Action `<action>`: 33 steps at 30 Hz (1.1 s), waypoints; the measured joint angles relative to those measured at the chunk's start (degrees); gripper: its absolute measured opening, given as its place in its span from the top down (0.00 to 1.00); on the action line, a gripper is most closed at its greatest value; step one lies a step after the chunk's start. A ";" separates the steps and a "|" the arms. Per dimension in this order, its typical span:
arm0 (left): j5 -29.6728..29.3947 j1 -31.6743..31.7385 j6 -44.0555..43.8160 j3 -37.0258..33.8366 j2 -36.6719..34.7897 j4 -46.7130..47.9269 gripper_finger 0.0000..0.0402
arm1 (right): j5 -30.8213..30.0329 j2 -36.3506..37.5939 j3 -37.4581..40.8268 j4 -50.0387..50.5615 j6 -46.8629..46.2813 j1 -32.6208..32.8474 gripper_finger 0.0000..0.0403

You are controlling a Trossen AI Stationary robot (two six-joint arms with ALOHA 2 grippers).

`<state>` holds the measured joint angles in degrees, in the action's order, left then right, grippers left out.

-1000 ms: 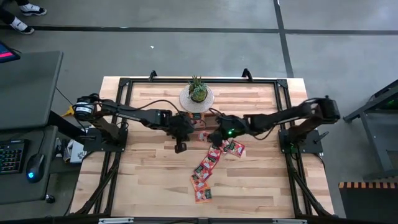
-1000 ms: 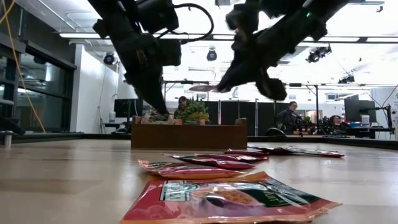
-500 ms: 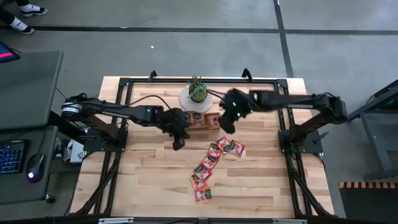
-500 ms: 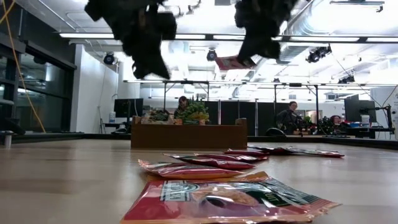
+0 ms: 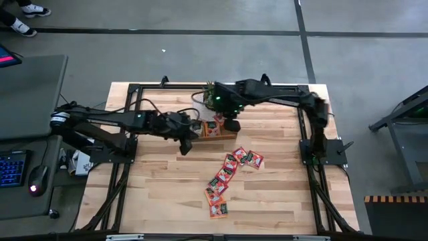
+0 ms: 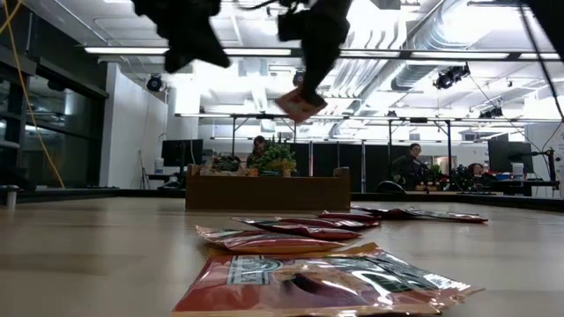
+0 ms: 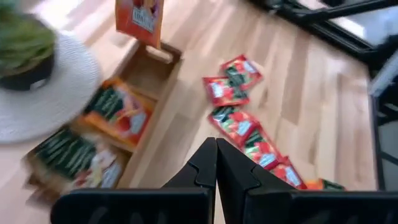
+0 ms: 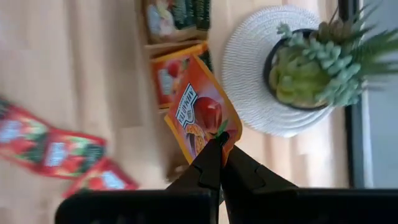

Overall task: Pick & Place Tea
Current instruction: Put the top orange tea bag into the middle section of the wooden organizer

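Your right gripper (image 8: pixel 219 144) is pinching one orange tea sachet (image 8: pixel 199 118) by its edge, and the sachet hangs in the air above the wooden tray (image 5: pixel 221 131). From low down you can see it dangling high over the table (image 6: pixel 106 255). More sachets already lie inside the tray, next to the little plant (image 5: pixel 212 96) on its round white mat (image 8: pixel 249 74). The rest of the tea (image 5: pixel 224 177) lies in a loose line on the table, well apart from the tray.

So you are in the middle of the placing step. Next, I think you should bring the sachet down over a compartment and then let go. Take care it does not catch on the tray wall.

Your left gripper (image 7: pixel 216 163) is pressed together with nothing in it. It hovers just beside the tray.
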<state>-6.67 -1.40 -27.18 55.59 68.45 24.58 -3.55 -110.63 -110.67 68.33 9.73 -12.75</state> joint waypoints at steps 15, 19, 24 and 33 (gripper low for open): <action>-21.02 -14.11 -11.34 -0.02 -13.58 13.06 1.00 | -10.08 -16.51 -8.59 0.65 11.94 5.25 1.00; -24.69 -17.20 -15.12 -0.06 -14.05 16.42 1.00 | -11.01 -17.09 -8.55 0.07 13.49 5.70 1.00; -26.27 -20.40 -18.11 -0.10 -13.99 18.51 1.00 | -11.37 -17.00 -8.52 -2.12 16.09 5.70 1.00; -28.43 -22.40 -19.86 -0.10 -13.97 19.27 1.00 | -9.07 -18.54 -8.51 -3.47 19.29 6.07 1.00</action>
<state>-35.11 -23.79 -47.05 55.48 54.48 43.85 -12.63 -129.18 -119.19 64.86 29.01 -6.68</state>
